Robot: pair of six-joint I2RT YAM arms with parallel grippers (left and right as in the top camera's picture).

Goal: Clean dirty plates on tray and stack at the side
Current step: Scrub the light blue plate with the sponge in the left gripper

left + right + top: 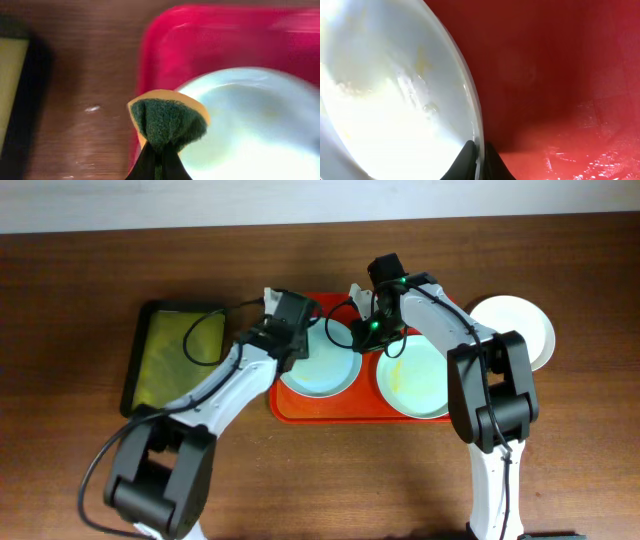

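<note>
The red tray [300, 408] holds two mint-blue plates. My right gripper [363, 332] is shut on the right rim of the left plate [318, 370]. In the right wrist view the jaws [479, 152] pinch that rim, and the plate [385, 100] shows faint yellow smears over the tray [560, 75]. My left gripper [298, 332] is shut on a green and yellow sponge [167, 120], held by the jaws [159, 155] over the plate's [250, 125] left rim. The right plate [415, 380] has yellow smears. The cream-white plate [515, 328] lies on the table, right of the tray.
A dark tray with a yellow-green inside [172, 355] lies left of the red tray, and its edge shows in the left wrist view [10, 85]. Brown wooden table [330, 480] surrounds everything.
</note>
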